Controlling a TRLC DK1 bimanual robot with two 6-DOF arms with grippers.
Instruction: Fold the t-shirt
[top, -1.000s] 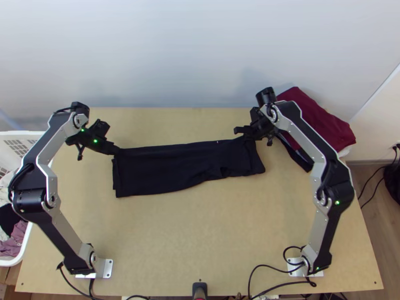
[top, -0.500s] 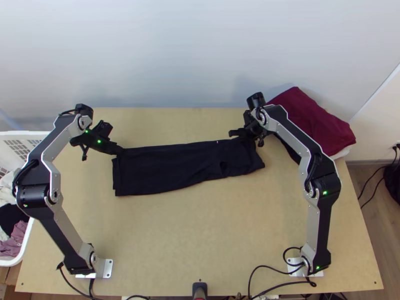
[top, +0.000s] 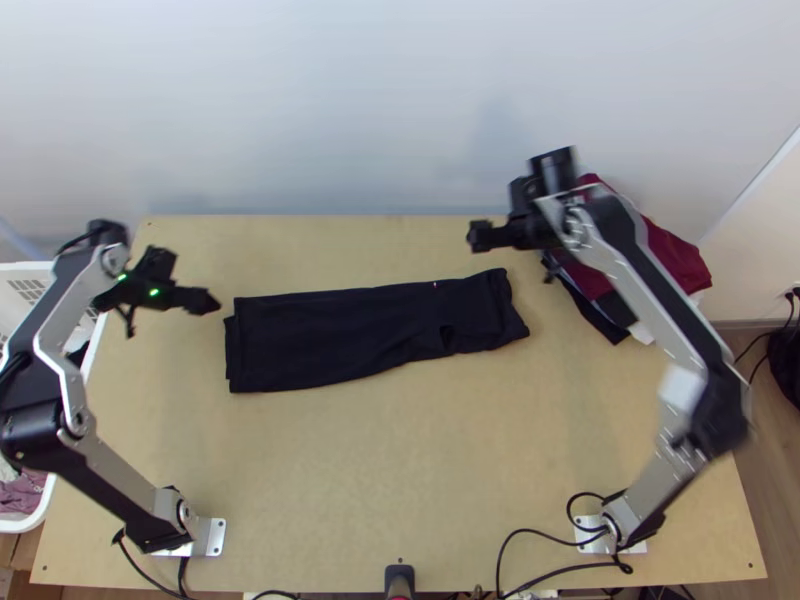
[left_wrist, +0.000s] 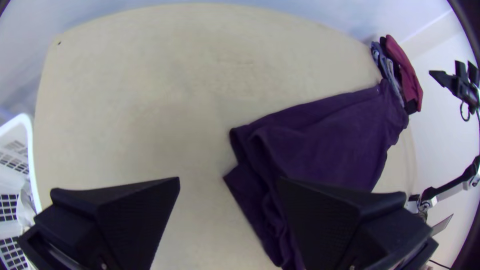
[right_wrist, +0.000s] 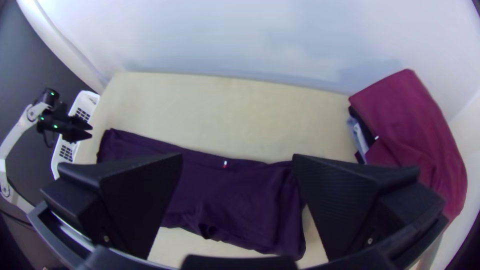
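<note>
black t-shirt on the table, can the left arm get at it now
Probably yes: the left gripper is open just off one end of the black t-shirt, and nothing seems to stand between them.

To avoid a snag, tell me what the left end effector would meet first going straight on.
The left end effector would likely meet the nearest edge of the dark t-shirt; height is unclear, so the table could come first.

In the top view, you get a blurred silver-and-black right-arm elbow (top: 705, 405) at right; that arm partly hides the maroon cloth (top: 683, 262), upper right. The left edge crops your white plastic basket (top: 24, 522), lower left.
</note>
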